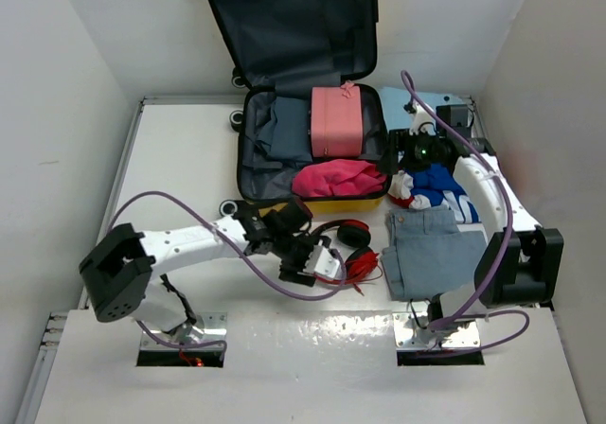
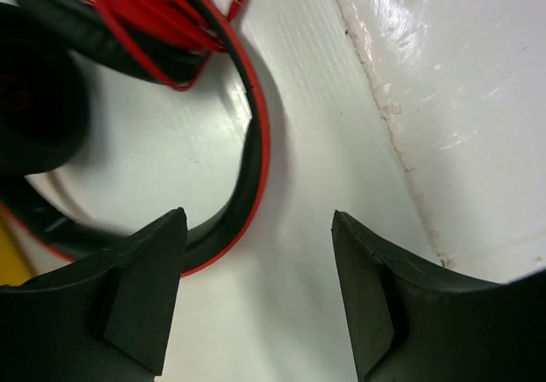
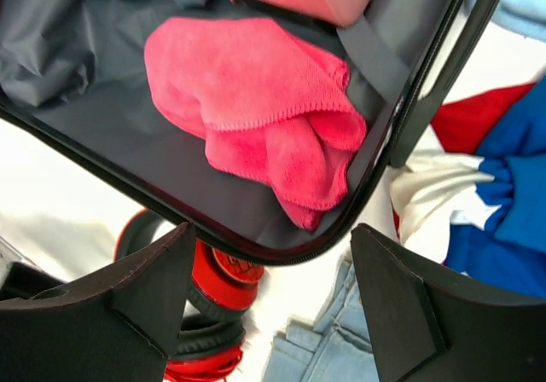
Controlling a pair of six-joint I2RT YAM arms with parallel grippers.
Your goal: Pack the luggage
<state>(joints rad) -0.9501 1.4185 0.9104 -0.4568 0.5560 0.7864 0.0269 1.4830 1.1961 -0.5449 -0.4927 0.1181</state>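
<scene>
Left hand [image 2: 258, 228] hangs partly open and empty over the red-and-black headphones [image 1: 352, 237] toward the desk's [image 1: 180, 159] near edge: best to straddle the headband [image 2: 249, 156] squarely before closing, then lift them into the open yellow suitcase [image 1: 243, 151] at the far edge, with the right hand [image 3: 271, 230] hovering open and empty over its right near corner.

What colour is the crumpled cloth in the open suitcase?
Bright pink. The crumpled knit cloth shows best in the right wrist view.

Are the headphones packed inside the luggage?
No, the red headphones lie on the table, just in front of the open luggage.
</scene>
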